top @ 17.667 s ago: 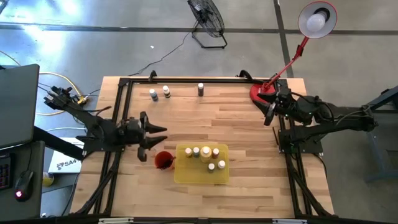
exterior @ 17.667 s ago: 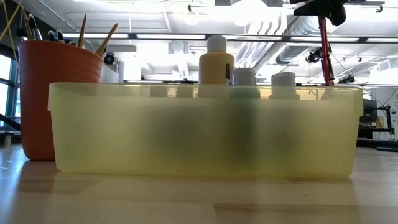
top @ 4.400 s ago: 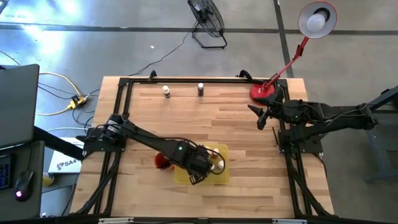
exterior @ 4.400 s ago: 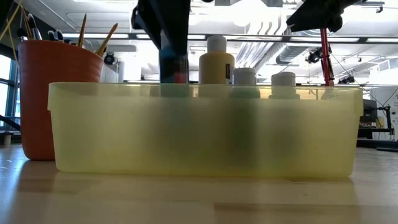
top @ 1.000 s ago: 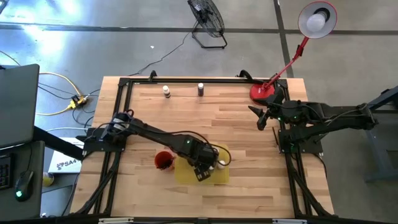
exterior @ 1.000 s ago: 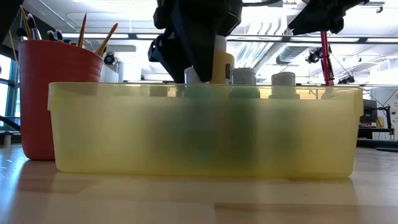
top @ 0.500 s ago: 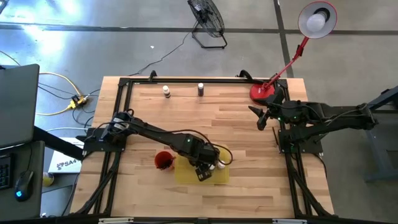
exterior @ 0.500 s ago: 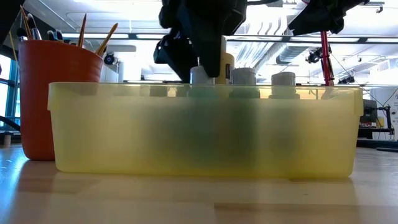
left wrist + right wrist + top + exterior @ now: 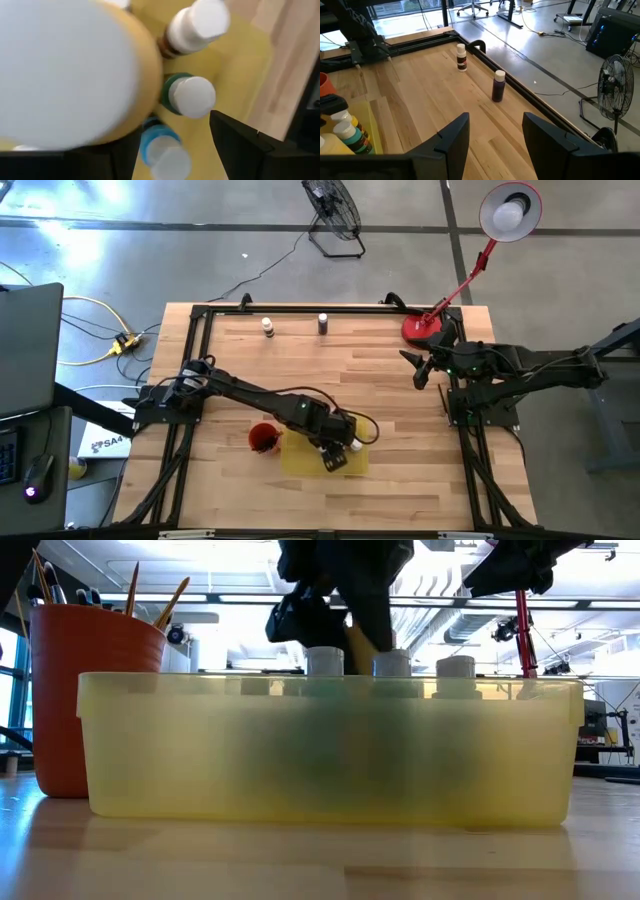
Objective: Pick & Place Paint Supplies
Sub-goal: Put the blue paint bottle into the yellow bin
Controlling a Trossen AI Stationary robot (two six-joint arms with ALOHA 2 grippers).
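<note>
Reaching across the worktop from nine o'clock, the left arm is hanging its left gripper over the flat yellow tray, which is sitting near the six o'clock edge. Its jaws are standing open over a small blue bottle, beside the larger yellowish bottle; in the left wrist view that bottle's pale cap is filling the upper left of the picture, above the left finger, and in the low view the bottle is leaning tilted under the gripper, above the tray's rim.

Other paint bottles are standing upright inside the tray just beside it: a brown one with a white cap, a green one and the blue one. Three pale caps are showing above the tray wall in the low view.

A red cup holding thin paintbrushes is standing just beside the tray, on its nine o'clock side.

Two more bottles are standing well apart from the tray near the twelve o'clock edge: a white-capped one and a dark one.

The right gripper is waiting at three o'clock, jaws spread and holding nothing.
</note>
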